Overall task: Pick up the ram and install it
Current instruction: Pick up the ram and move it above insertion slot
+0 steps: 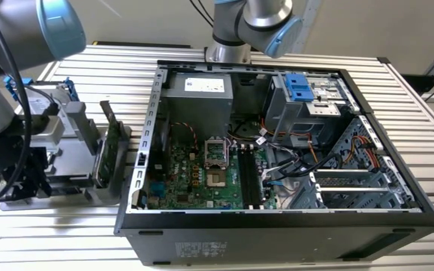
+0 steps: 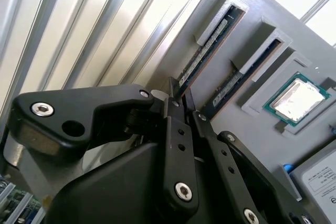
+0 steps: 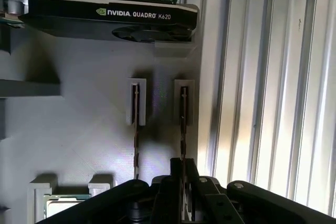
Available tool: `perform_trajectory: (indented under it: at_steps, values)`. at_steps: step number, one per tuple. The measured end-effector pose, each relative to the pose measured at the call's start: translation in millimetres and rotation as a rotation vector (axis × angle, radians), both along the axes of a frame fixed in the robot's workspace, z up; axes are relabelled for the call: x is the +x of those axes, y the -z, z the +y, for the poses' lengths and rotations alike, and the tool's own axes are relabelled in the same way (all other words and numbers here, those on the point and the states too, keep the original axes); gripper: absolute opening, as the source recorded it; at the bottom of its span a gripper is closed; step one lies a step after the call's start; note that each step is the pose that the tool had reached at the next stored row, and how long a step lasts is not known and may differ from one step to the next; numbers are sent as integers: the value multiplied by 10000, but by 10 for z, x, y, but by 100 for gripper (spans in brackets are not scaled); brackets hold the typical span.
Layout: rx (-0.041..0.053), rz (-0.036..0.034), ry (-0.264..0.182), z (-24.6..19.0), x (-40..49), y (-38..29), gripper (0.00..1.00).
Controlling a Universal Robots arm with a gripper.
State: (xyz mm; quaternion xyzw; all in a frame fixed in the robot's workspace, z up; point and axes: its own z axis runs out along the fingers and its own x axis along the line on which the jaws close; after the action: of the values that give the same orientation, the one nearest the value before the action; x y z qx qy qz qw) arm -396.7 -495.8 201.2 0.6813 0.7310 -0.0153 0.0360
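Ribbed metal table (image 1: 428, 141) is seen bearing an open computer case (image 1: 277, 237) and, beside it, a grey holder (image 1: 74, 135). The ram (image 3: 183, 121) is stood on edge in a slot of that holder, and its near end is clasped between the closed fingers of the gripper (image 3: 182, 182). A second stick (image 3: 135, 124) is slotted just beside it, with a graphics card (image 3: 105, 17) and a processor (image 2: 296, 98) kept in the same holder

Lettering on black card (image 3: 105, 19) (white print)
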Motion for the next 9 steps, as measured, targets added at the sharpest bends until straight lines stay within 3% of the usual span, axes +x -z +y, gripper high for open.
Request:
perform_trajectory:
  at_steps: [9]
  values:
    - [1,-1,0,0,0,-36,0]
